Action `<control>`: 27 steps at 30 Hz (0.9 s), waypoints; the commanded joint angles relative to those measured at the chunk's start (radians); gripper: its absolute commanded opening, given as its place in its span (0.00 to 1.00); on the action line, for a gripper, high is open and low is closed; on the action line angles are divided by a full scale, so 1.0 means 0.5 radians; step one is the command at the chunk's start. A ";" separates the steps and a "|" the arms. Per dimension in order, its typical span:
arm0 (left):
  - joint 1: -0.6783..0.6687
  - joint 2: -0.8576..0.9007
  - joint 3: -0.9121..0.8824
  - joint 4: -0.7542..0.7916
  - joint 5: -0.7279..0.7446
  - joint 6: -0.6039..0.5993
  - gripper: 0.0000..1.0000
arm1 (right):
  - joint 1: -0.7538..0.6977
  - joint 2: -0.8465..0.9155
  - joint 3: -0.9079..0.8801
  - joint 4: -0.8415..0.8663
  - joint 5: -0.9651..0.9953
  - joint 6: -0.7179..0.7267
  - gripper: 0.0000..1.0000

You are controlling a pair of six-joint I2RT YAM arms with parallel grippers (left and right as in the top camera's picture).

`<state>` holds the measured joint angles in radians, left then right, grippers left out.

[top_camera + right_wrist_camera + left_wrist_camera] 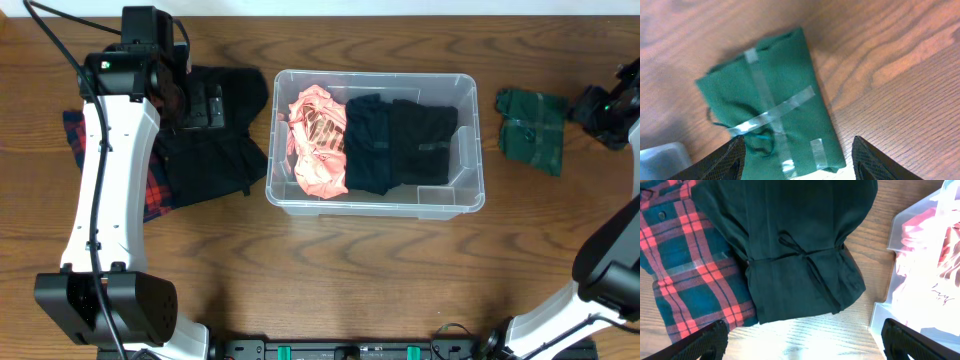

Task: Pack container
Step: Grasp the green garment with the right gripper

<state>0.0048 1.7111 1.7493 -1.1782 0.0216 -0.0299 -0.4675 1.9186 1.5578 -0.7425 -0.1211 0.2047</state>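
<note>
- container (376, 207) mid-frame, with pink top (315, 140) plus two dark pieces (400, 145) in already
- still out: black cloth (215, 155), plaid shirt (160, 195) upper left; green bundle (530, 130) upper right
- left tool (805, 340), right tool (800, 155) wide open, empty

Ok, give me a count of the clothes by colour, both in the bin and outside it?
Pink garment: 1, in the container
Dark garments: 3, two in the container, one outside to its left
Plaid shirt: 1, outside, far left
Green bundle: 1, outside, to the right
Total: 6
</note>
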 commanded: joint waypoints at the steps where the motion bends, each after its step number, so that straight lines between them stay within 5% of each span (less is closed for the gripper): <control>1: 0.003 0.008 0.038 -0.006 -0.022 -0.020 0.98 | -0.034 0.108 -0.002 0.019 0.050 -0.018 0.68; 19: 0.003 0.008 0.038 -0.006 -0.022 -0.020 0.98 | -0.047 0.581 -0.002 0.020 -0.111 -0.203 0.70; 24: 0.003 0.008 0.038 -0.006 -0.021 -0.020 0.98 | -0.047 0.589 -0.002 0.072 -0.323 -0.273 0.40; 27: 0.003 0.008 0.038 -0.006 -0.022 -0.019 0.98 | -0.047 0.589 -0.002 0.083 -0.425 -0.323 0.36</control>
<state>0.0048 1.7115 1.7493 -1.1786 0.0216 -0.0299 -0.4911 2.1651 1.5597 -0.7006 -0.2699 0.0875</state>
